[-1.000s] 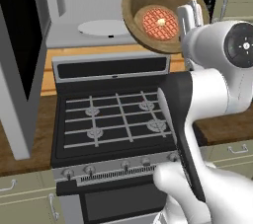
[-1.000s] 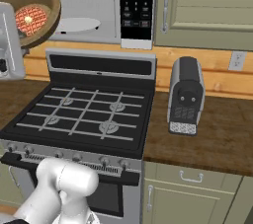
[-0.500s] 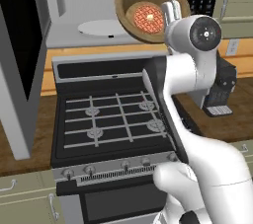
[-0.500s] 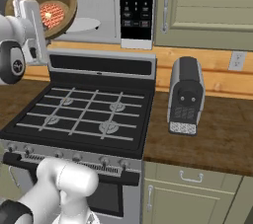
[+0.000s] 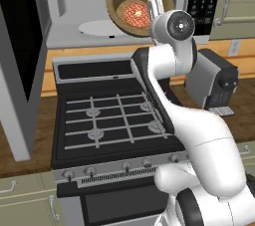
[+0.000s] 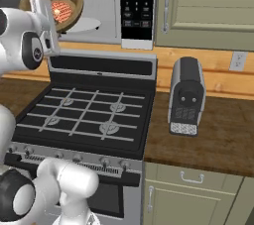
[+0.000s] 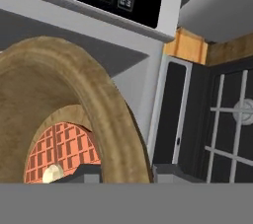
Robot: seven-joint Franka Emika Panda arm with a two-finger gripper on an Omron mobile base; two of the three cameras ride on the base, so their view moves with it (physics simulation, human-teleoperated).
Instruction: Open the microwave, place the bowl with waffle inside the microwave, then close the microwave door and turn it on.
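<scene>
Left base view: end effector clamped on the bowl rim, tilted, at the microwave mouth.
Right base view: waffle inside, above the turntable.
Hand view: risk: tilt spills waffle; rim may clip frame.

The bowl has been carried from the 3 o'clock side of the microwave opening toward 9 o'clock, and is now held in front of the open cavity, above the turntable. Throughout, it has been kept tipped, its mouth facing the base cameras, with the waffle still lying against its bottom. The pincer has stayed clamped on the rim at the bowl's 3 o'clock edge. The arm's upper joints have been swung toward 9 o'clock, so the coffee machine on the bench is now uncovered in the left base view.
</scene>
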